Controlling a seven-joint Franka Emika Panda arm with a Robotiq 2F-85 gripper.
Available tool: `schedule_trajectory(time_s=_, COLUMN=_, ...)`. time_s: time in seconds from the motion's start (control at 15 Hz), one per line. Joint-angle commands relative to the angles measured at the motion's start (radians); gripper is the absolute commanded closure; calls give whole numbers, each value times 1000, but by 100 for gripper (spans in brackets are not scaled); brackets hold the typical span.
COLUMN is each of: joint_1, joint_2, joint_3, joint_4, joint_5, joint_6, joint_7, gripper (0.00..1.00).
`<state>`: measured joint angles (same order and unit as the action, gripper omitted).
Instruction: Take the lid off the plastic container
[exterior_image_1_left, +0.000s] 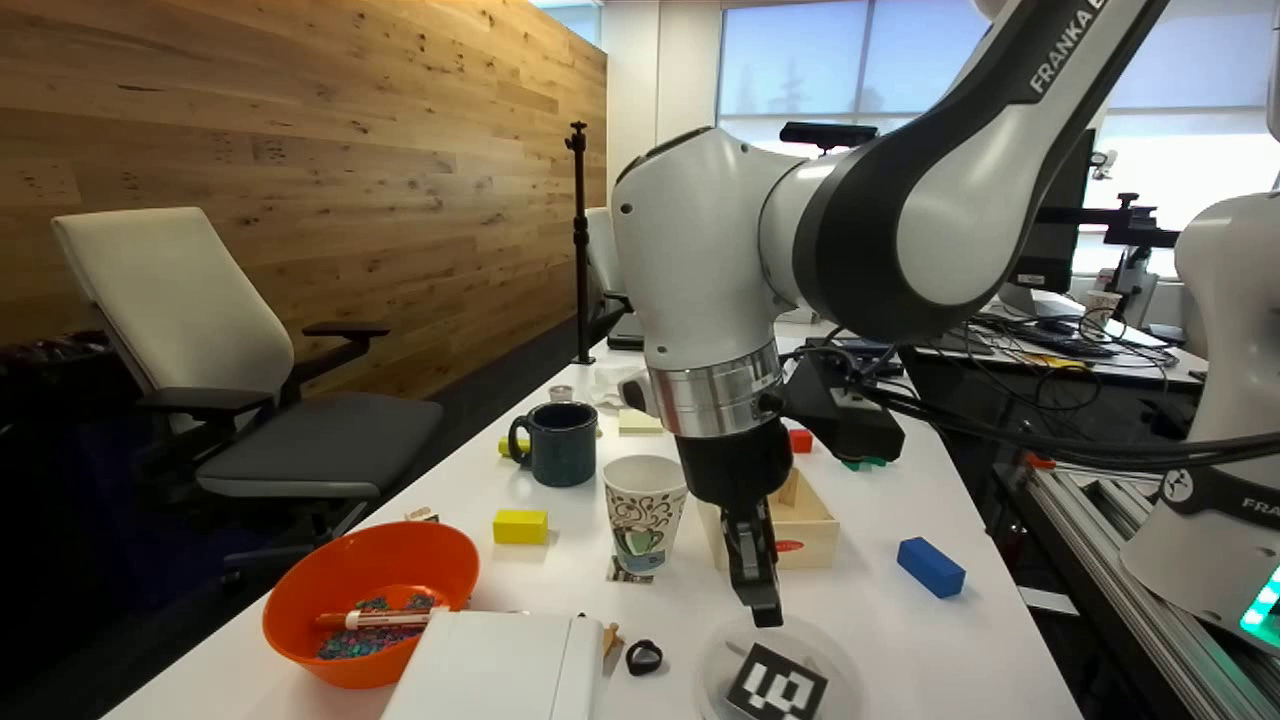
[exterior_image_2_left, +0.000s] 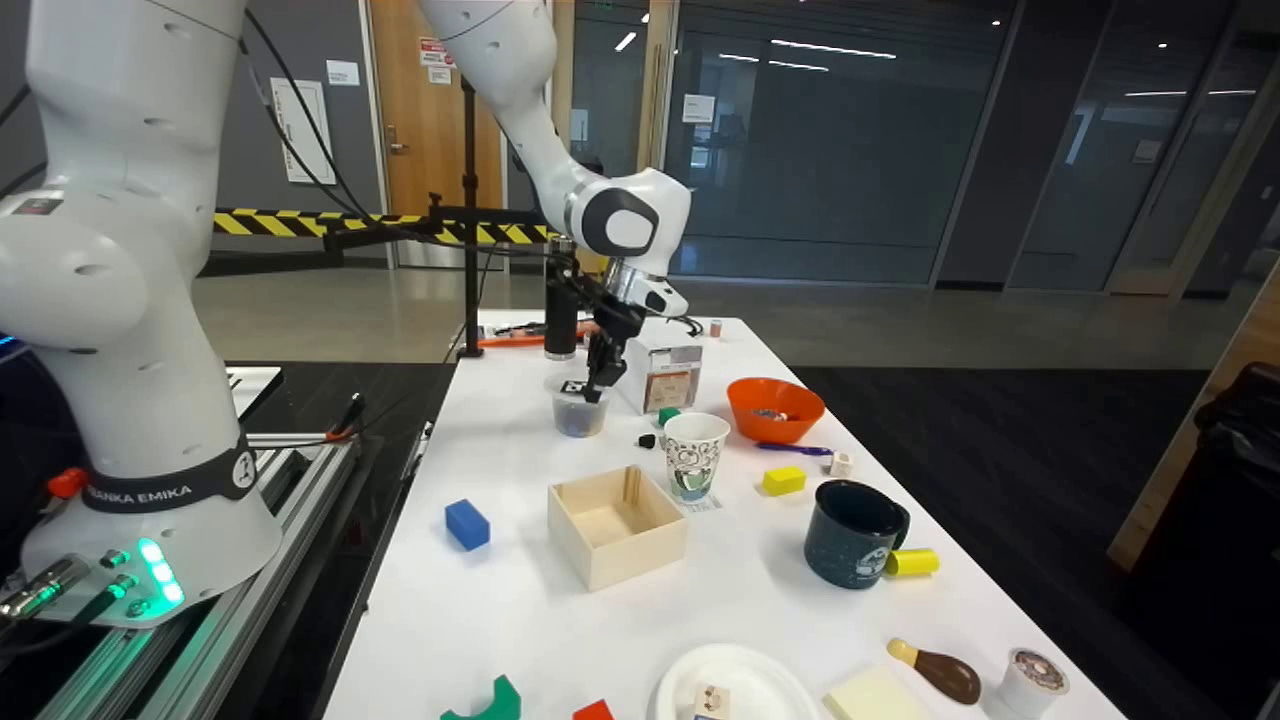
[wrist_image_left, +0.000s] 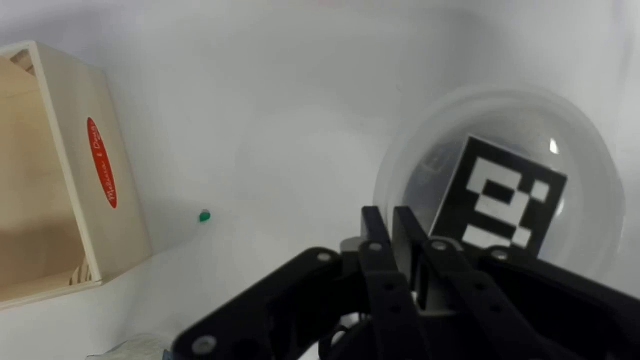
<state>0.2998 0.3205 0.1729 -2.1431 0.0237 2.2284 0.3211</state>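
Wrist view, left to right: pale wooden box (wrist_image_left: 75, 150); Robotiq gripper (wrist_image_left: 388, 214), with jaws nearly together across a slim gap; marker-topped round lid (wrist_image_left: 505, 192), partly behind the gripper and atop the translucent plastic container (exterior_image_2_left: 579, 418) visible in an exterior view. Whether gripping the rim, impossible to tell. To unseat cleanly: pinch only the lip, peel upward slowly from that side.

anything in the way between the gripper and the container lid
Nothing visible: in the wrist view the gripper overlaps the edge of the lid, contact unclear, and the wooden box stands well aside.
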Motion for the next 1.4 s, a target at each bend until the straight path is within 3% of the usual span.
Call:
schedule_trajectory(time_s=0.0, joint_1=-8, joint_2=-1, joint_3=7, joint_4=1, joint_5=23, joint_6=-12, joint_7=4, gripper=100)
schedule_trajectory(time_s=0.8, joint_1=-16, joint_2=-69, joint_3=6, joint_4=9, joint_5=22, joint_6=-23, joint_7=2, gripper=99)
schedule_trajectory(time_s=1.33, joint_1=-82, joint_2=-149, joint_3=-38, joint_4=-53, joint_5=45, joint_6=4, joint_7=26, gripper=99)
